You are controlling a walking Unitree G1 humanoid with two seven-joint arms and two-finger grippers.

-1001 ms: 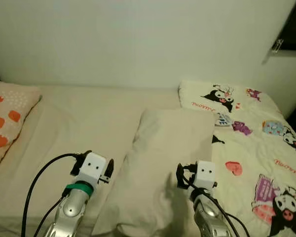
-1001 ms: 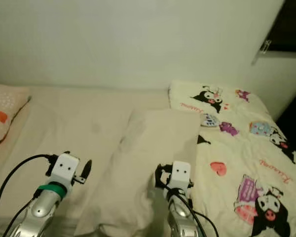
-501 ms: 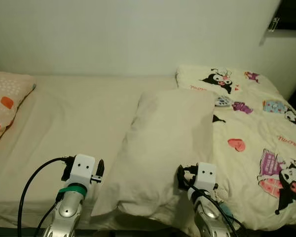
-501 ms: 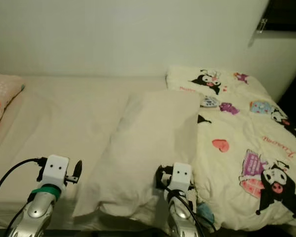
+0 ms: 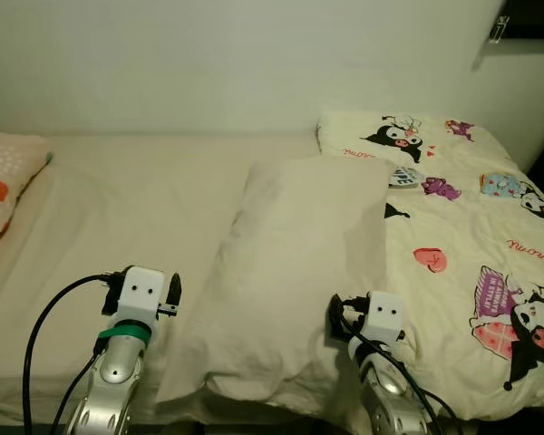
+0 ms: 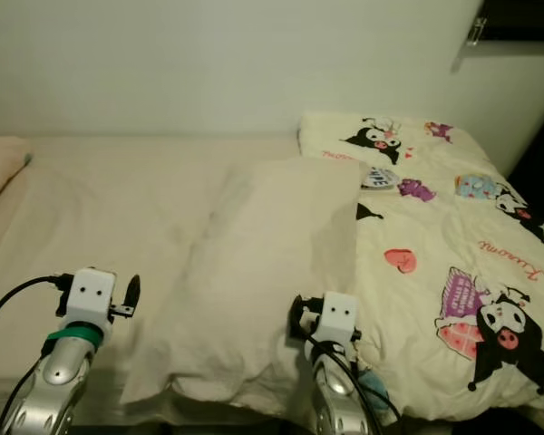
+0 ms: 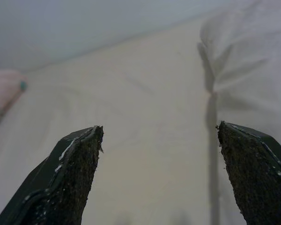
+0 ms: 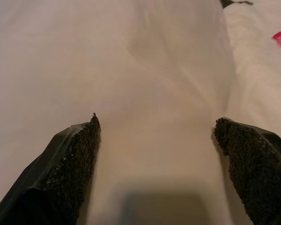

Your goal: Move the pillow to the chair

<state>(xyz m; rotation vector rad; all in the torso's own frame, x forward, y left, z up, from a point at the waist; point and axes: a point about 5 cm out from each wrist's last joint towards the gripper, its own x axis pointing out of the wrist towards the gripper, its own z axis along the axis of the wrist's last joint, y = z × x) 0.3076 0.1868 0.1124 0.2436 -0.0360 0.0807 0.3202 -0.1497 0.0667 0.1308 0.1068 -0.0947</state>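
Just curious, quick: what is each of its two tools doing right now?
Left tool: open, empty, over the sheet.
Right tool: open, empty, over the pillow.

Pink script lettering printed on the cartoon blanket (image 5: 490, 236), too small and blurred to read

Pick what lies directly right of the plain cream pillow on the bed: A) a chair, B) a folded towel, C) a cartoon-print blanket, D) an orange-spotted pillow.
C: the cartoon-print blanket borders the right edge of the cream pillow; the orange-spotted pillow sits far left.
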